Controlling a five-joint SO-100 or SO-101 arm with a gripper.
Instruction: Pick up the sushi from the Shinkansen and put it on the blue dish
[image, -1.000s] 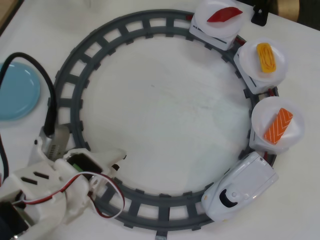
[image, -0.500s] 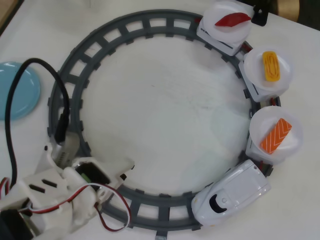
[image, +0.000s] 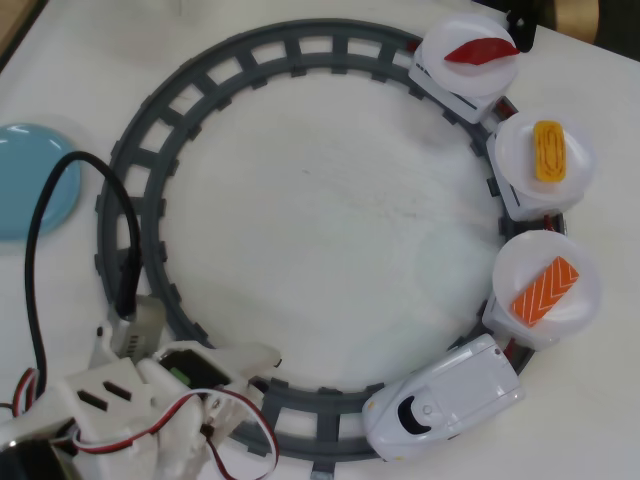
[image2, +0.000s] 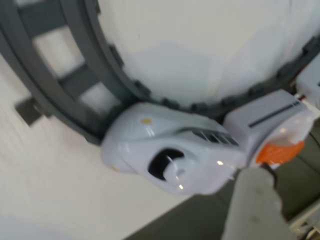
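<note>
The sushi (image: 545, 291) is seen in the overhead view on a white plate (image: 585, 305) carried just behind the Shinkansen (image: 443, 403), at the lower right of the grey track (image: 240, 55). The gripper (image: 262, 357) is placed at the lower left, so the sushi lies well to its right and slightly upward, across the ring, its long axis running diagonally from lower left to upper right. The blue dish (image: 30, 180) is cut by the left edge. Whether the gripper is open cannot be told. The wrist view alone shows the train's nose close up, with the sushi (image2: 279, 151) at right, blurred; the dish is absent there.
</note>
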